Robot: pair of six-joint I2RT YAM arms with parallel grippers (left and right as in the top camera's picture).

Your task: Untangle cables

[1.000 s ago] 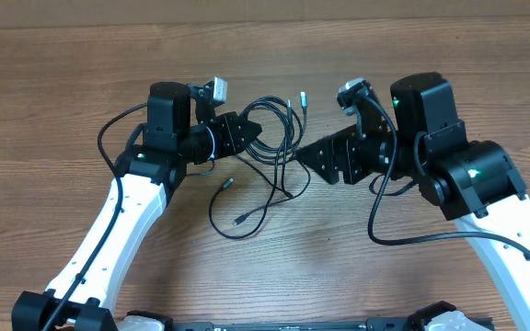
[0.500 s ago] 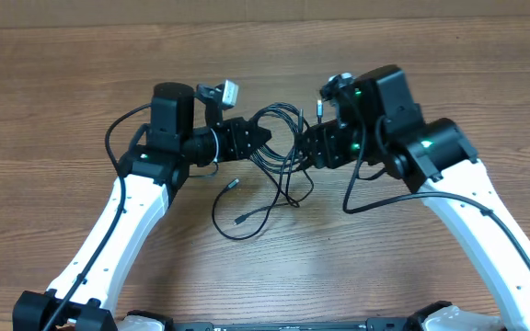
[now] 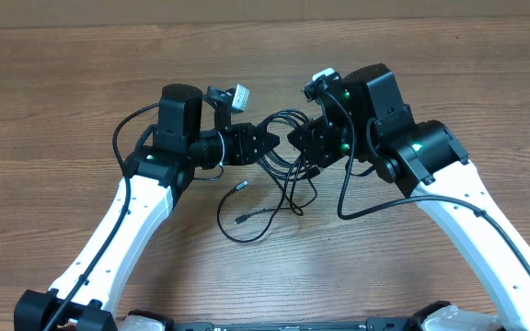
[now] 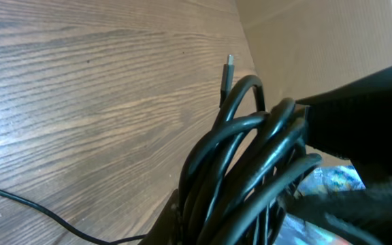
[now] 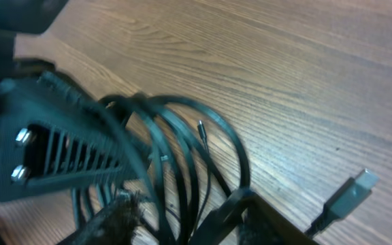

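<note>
The cables are a bunch of thin black loops held up between my two grippers, with strands trailing down to the table. My left gripper is shut on the bunch, which fills the left wrist view. My right gripper faces it from the right, its fingers apart with several cable strands running between them. A silver-tipped plug hangs in the air by the right finger. Another plug sticks up behind the bunch.
Two loose cable ends with plugs lie on the wooden table below the grippers. The left gripper's body shows close in the right wrist view. Thicker arm cables hang beside each arm.
My right gripper has swung left and down to the cable bunch. My left gripper has moved right with the bunch, so the two grippers now nearly meet.
</note>
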